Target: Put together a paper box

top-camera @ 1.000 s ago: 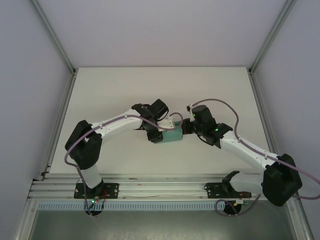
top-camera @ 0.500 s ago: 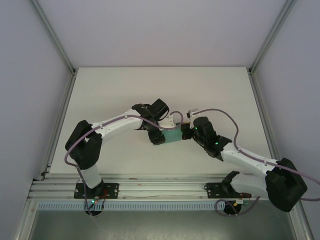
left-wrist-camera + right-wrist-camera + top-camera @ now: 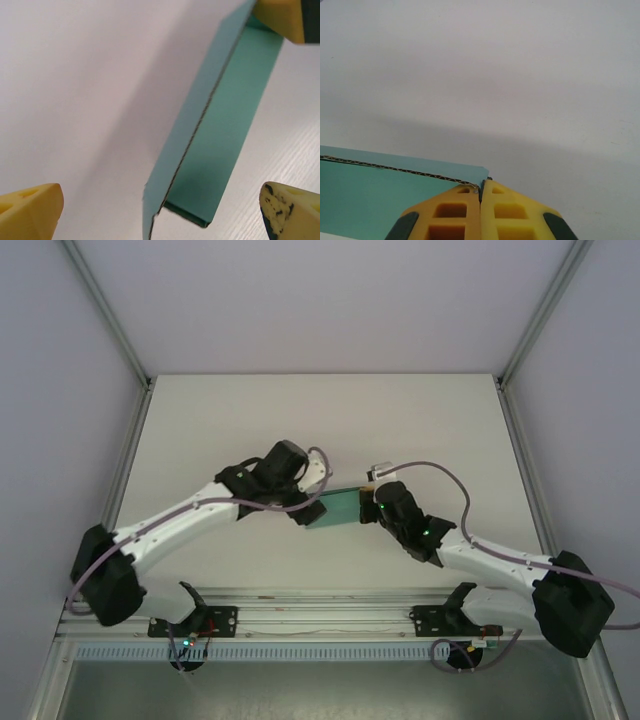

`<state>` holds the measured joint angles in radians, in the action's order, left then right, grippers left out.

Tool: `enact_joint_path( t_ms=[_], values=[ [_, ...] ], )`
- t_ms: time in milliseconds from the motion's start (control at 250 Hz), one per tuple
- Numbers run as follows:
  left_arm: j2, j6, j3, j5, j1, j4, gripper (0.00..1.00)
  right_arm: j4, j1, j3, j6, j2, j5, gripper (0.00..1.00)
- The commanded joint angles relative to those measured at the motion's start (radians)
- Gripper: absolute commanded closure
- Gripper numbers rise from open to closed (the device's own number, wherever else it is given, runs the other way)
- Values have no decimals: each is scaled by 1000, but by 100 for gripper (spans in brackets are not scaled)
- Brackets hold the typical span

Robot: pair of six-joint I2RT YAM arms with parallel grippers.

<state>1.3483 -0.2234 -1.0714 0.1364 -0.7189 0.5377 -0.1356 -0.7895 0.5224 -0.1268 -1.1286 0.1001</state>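
The paper box [image 3: 342, 507] is teal-green card, partly folded, held tilted above the white table [image 3: 230, 420] between the two arms. My right gripper [image 3: 368, 502] is shut on its right edge; in the right wrist view the yellow fingers [image 3: 455, 215] pinch the corrugated edge of the paper box [image 3: 370, 195], with my right gripper [image 3: 481, 192] at that corner. My left gripper [image 3: 314, 510] stands open at the box's left end. In the left wrist view the paper box [image 3: 215, 125] hangs ahead of my left gripper [image 3: 160, 215], whose fingertips [image 3: 30, 210] are wide apart and clear of it.
An aluminium rail [image 3: 320, 615] runs along the table's near edge by the arm bases. Frame posts [image 3: 110, 310] and pale walls close in the left, right and back sides. The right gripper's finger [image 3: 280, 17] shows at the top right of the left wrist view.
My left gripper opened and let go of the box, and the left arm lifted, its elbow swinging out to the left. The right arm lowered a little, still pinching the box.
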Motion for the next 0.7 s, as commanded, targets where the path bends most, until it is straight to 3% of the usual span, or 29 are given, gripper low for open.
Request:
enact_joint_path(
  t_ms=[0,88,448,696],
  values=[
    [-73,172,85,-61,9,-65,12,110,-14,21,-4,-19,48,100],
    [-108,183,135,-25,10,-81,25,128,-16,37,0,-41,40,100],
    [-16,212,110,-29,27,-60,59,163,-16,68,1,-57,10,100],
    [22,226,62,-38,36,-57,67,189,-17,88,12,-66,0,100]
  ],
)
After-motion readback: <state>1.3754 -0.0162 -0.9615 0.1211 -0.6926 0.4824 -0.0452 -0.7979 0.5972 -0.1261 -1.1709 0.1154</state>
